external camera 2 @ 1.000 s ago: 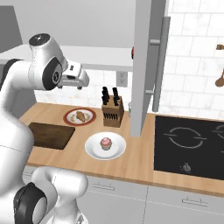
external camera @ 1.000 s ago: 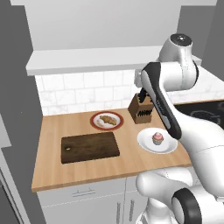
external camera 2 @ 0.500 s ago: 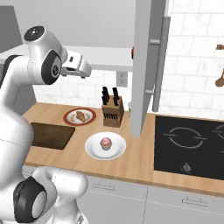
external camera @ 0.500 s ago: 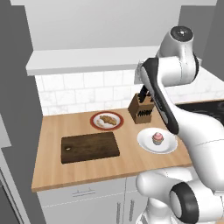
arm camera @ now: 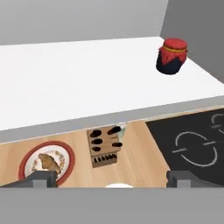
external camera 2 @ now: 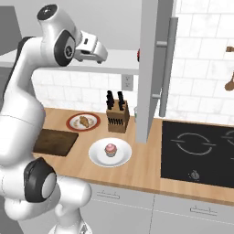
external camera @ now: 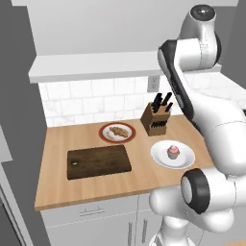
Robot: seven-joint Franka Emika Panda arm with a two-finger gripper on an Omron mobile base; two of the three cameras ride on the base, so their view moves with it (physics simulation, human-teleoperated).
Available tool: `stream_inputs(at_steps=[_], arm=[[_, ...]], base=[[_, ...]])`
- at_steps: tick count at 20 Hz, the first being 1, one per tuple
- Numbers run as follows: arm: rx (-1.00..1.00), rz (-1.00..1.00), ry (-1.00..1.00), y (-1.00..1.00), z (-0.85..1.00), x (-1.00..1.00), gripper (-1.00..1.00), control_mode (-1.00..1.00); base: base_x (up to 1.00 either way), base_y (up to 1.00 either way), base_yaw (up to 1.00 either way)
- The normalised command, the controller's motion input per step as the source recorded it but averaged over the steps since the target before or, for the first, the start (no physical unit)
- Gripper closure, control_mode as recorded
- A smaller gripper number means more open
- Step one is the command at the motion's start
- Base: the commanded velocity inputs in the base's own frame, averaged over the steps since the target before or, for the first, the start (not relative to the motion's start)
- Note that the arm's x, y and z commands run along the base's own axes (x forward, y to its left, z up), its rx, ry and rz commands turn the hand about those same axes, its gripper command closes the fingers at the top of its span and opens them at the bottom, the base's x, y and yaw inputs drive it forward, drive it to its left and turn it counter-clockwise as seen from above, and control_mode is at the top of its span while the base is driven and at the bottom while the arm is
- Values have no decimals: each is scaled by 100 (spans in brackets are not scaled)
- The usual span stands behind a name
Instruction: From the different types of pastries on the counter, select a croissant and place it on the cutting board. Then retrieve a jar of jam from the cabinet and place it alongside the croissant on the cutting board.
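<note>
The counter (external camera: pixel 57 187) carries the dark cutting board (external camera: pixel 98 162), bare, at about 8 o'clock from a red-rimmed plate (external camera: pixel 104 138) holding the croissant (external camera: pixel 117 131). A knife block (external camera: pixel 156 119) stands at 3 o'clock of that plate, and a cupcake (external camera: pixel 173 152) sits on a white plate (external camera: pixel 161 159). The jar of jam (arm camera: pixel 171 56) rests on the cabinet shelf (arm camera: pixel 65 83), toward 1 o'clock in the hand view. The gripper (arm camera: pixel 113 178) hangs released, holding nothing. No writing is legible.
</note>
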Motion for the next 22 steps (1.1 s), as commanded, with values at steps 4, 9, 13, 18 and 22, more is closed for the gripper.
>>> stream_inputs(at_steps=[4,9,13,18,22], arm=[[-8,-1,6,-91,-5,83,-100,-100],[2,3,1,-35,-5,32,-100,-100],[-5,-1,1,-8,-39,-15,-100,-100],[1,-1,-6,-10,7,20,-100,-100],[10,0,-6,-75,30,76,-100,-100]], base=[[0,0,0],[0,0,0],[0,0,0],[0,0,0],[0,0,0]])
